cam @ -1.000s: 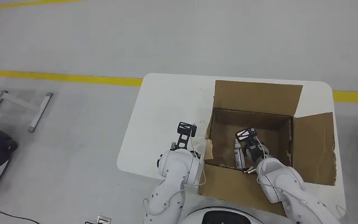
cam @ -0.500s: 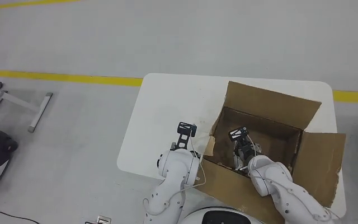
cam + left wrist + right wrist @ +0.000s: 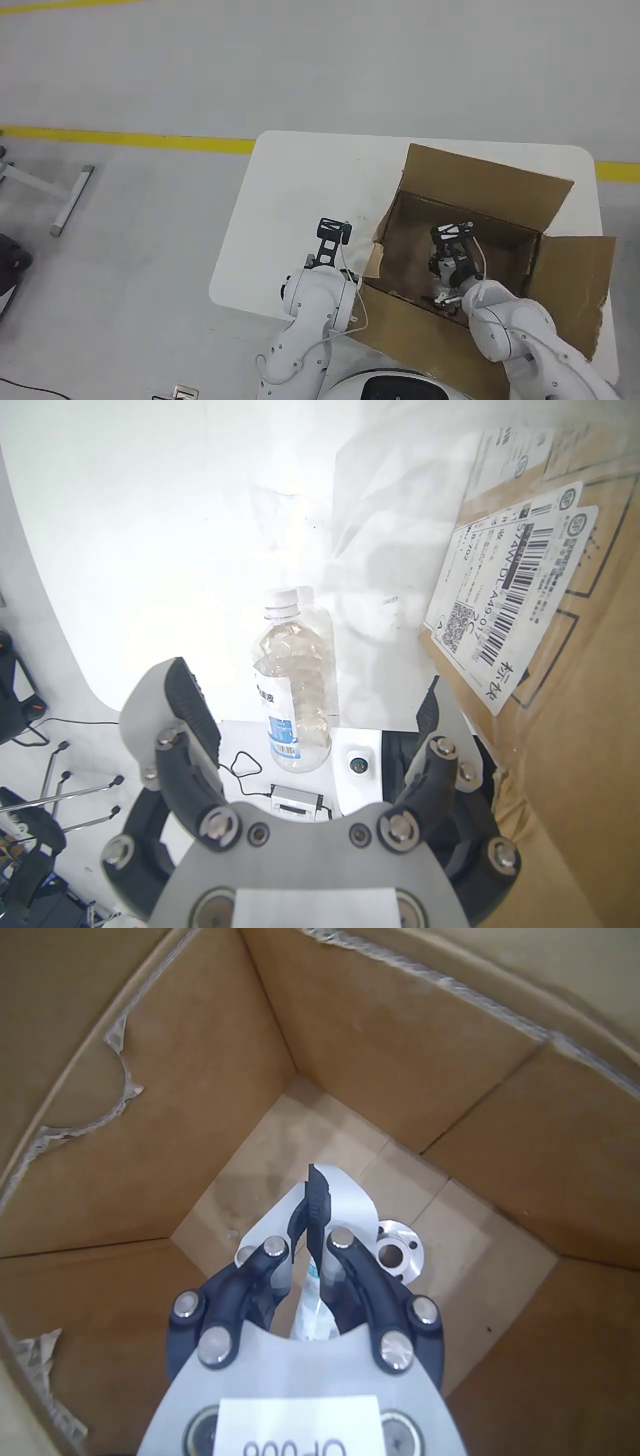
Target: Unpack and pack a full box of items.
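Note:
An open cardboard box (image 3: 480, 180) stands on the right half of the white table (image 3: 300, 190). My right gripper (image 3: 452, 238) is down inside it, shut (image 3: 312, 1193) above the box floor. A clear item with blue print (image 3: 311, 1295) shows between the finger bases; I cannot tell if it is pinched. A metal flange (image 3: 398, 1253) lies on the box floor beside the fingers. My left gripper (image 3: 333, 232) hangs open (image 3: 305, 690) just left of the box (image 3: 575, 700). A clear water bottle (image 3: 295, 680) lies below its spread fingers, touching neither.
The box's right flap (image 3: 570, 285) folds outward over the table's right side. Shipping labels (image 3: 515, 600) cover the box wall facing the left gripper. The table's left and far parts are bare. A metal frame (image 3: 60, 200) stands on the floor to the left.
The box has turned and slid slightly on the table. My right gripper swung left inside it, then back to the right and farther in. The left arm has stayed still.

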